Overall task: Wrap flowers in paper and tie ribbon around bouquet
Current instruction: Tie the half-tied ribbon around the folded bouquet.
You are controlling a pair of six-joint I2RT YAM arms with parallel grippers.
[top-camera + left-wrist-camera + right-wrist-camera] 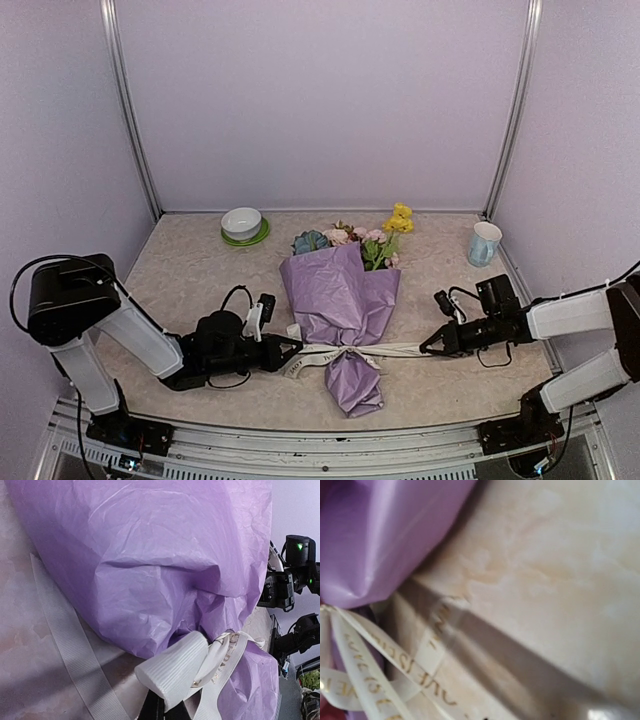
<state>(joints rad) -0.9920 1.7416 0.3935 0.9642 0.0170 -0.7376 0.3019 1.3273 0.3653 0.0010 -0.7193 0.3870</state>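
Bouquet (340, 300) lies mid-table, blooms (352, 240) toward the far wall, narrow end toward the arms. Ribbon (350, 351) crosses the narrow neck of the paper cone (150, 555), cinching it. Left claw (293, 350) is closed on the ribbon's left end, right claw (428, 347) closed on its right end; the strand runs straight between them. Table (200, 290) also holds a bowl (242, 222) far left and a mug (484, 243) far right.

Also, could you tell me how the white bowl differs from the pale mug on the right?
The white bowl is low and wide; the pale blue-white mug is taller and narrower. The bowl sits on a green plate; the mug stands straight on the beige table. Both are upright.
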